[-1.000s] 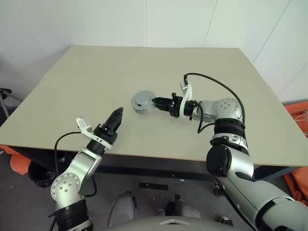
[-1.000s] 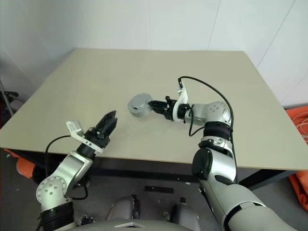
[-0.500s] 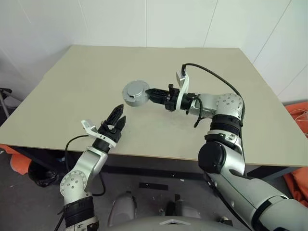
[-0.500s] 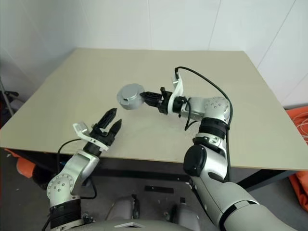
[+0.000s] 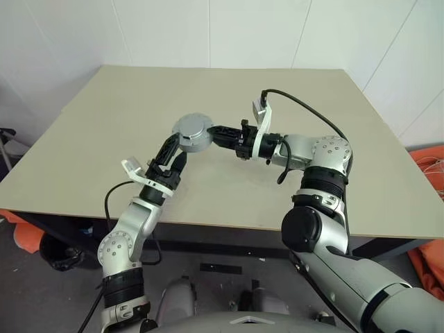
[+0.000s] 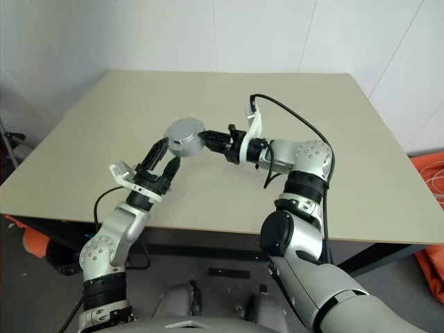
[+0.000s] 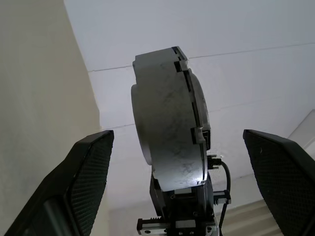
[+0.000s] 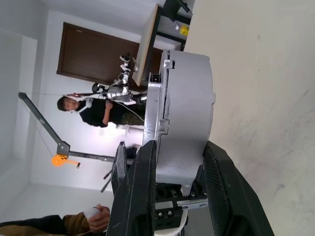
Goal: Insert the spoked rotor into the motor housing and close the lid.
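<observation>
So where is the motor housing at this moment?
The motor housing is in the air above the table, held by the right hand, with the open left hand just below it.

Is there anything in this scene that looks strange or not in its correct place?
Nothing looks damaged or spilled. The motor housing, with the lid on it, is not on the table: the right gripper holds it in the air, roughly level. The left gripper, open, is just beside it.
</observation>
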